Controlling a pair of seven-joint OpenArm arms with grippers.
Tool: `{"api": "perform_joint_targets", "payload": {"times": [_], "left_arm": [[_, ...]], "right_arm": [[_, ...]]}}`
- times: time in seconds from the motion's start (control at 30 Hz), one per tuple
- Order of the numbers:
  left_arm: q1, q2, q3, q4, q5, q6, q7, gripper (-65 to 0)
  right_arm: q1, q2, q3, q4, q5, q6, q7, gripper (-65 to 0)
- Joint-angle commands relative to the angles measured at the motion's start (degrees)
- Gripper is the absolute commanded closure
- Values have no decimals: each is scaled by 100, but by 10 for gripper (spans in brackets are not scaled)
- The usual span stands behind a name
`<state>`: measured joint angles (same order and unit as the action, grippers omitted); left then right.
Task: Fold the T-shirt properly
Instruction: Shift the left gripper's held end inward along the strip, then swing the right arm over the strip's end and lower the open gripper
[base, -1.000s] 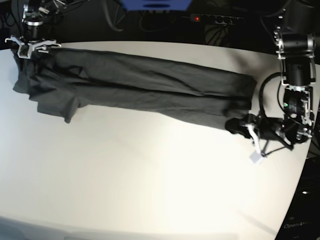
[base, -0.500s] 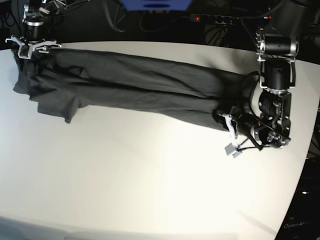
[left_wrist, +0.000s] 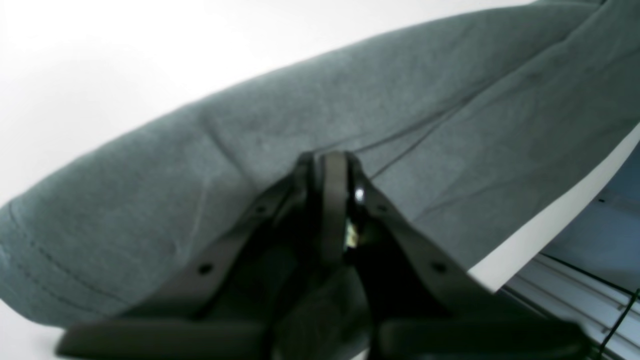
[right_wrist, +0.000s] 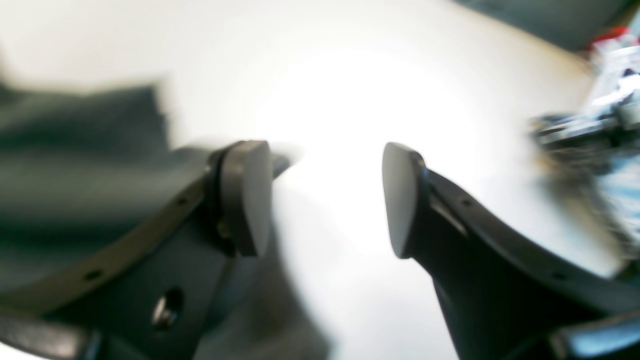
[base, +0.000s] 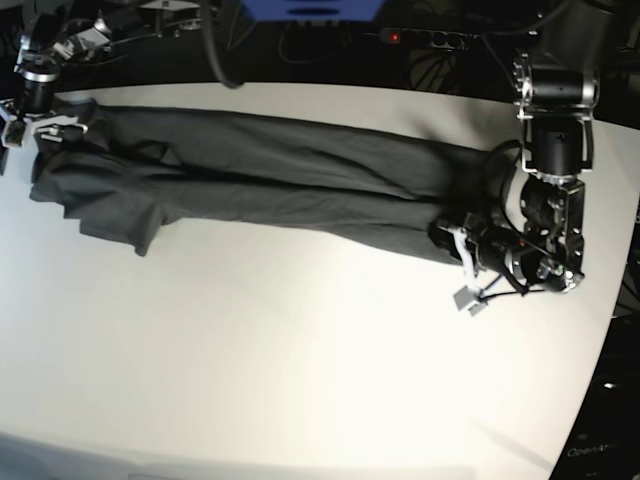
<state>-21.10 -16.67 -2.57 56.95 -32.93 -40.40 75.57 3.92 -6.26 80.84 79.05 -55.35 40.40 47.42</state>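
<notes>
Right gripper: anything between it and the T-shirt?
Nothing visible. The right gripper is open with only bare table between its fingers, and the T-shirt lies directly beside its left finger.

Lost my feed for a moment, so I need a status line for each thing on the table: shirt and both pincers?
T-shirt: folded lengthwise into a long band, flat on the table, wrinkled.
Left pincer: shut on the T-shirt at its hem end.
Right pincer: open, holding nothing, at the sleeve end; view blurred.
</notes>
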Motion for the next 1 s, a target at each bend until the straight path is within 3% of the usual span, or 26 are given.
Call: {"api": "perform_joint_targets", "payload": {"times": [0.0, 0.17, 0.37, 0.67, 0.8, 0.97], "left_arm": [[-30, -70, 6, -3, 440, 40, 61, -41], [-30, -140, 6, -3, 440, 40, -27, -41], [-39, -210, -73, -310, 633, 40, -80, -41], [-39, -175, -310, -723, 906, 40, -344, -41], [-48, -158, -310, -723, 880, 40, -344, -41], [-48, -158, -310, -750, 880, 40, -344, -40]], "right_arm": [[140, 112, 88, 153, 142, -40, 186, -353], [412, 261, 167, 267, 142, -40, 203, -353], [597, 173, 132, 223, 124, -40, 203, -353], [860, 6, -598, -111, 72, -40, 150, -353], [1573, -11, -695, -181, -342, -40, -685, -353], [2469, 94, -985, -516, -808, -40, -2399, -353]]}}
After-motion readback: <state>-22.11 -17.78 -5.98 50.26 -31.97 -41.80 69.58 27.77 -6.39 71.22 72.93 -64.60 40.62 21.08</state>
